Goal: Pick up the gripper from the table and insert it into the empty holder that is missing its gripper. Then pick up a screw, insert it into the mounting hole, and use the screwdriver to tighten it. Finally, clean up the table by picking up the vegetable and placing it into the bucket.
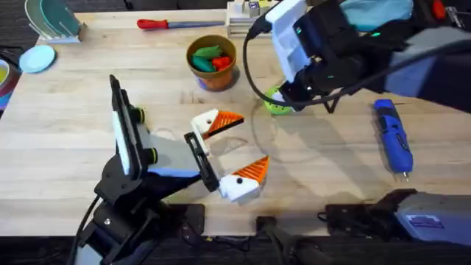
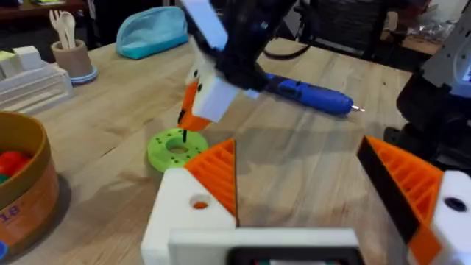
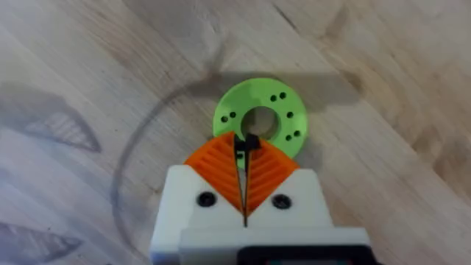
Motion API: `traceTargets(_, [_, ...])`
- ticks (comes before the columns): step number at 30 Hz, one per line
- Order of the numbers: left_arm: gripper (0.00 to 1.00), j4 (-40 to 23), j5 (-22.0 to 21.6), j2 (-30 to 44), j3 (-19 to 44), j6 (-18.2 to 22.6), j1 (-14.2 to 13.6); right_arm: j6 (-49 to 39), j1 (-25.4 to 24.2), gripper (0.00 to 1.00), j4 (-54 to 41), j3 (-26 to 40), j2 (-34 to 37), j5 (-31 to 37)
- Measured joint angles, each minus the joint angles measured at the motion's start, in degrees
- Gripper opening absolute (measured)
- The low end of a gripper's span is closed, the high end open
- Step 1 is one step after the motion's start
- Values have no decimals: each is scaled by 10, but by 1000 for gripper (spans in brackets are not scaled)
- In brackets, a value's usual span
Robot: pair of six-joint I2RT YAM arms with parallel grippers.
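While over disc (image 3: 259, 120), right pincer (image 3: 246, 151).

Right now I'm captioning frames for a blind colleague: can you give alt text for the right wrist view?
The right gripper, white with orange ribbed pads, is shut on a small dark screw just over the lime-green ring-shaped disc. The disc lies flat on the wooden table, with small holes around its centre hole.

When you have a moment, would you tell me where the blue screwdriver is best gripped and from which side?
Grip the screwdriver around its chunky blue body, near the middle, coming from above. It lies flat on the table, its thin bit toward the arms' bases, with bare wood on both long sides for the fingers.
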Motion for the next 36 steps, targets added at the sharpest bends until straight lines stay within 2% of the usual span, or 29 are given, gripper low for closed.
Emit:
traceTargets(4, [993, 0, 0, 0, 0, 0, 0, 0, 0, 7, -48, 11, -28, 0])
traceTargets(7, [993, 0, 0, 0, 0, 0, 0, 0, 0, 7, -105, 43, -28, 0])
traceTargets(13, [993, 0, 0, 0, 0, 0, 0, 0, 18, 7, -208, 155, -29, 0])
traceTargets(17, [993, 0, 0, 0, 0, 2, 0, 0, 60, 7, -258, 236, -29, 0])
traceTargets(21, [994, 0, 0, 0, 0, 2, 0, 2, 122, 7, -306, 330, -26, 0])
traceTargets(26, [993, 0, 0, 0, 0, 2, 0, 5, 195, 7, -353, 441, 8, -2])
traceTargets(29, [993, 0, 1, 0, 0, 2, 0, 5, 223, 7, -369, 465, 38, -2])
traceTargets(36, [993, 0, 5, 0, 0, 2, 0, 14, 262, 6, -371, 466, 103, -20])
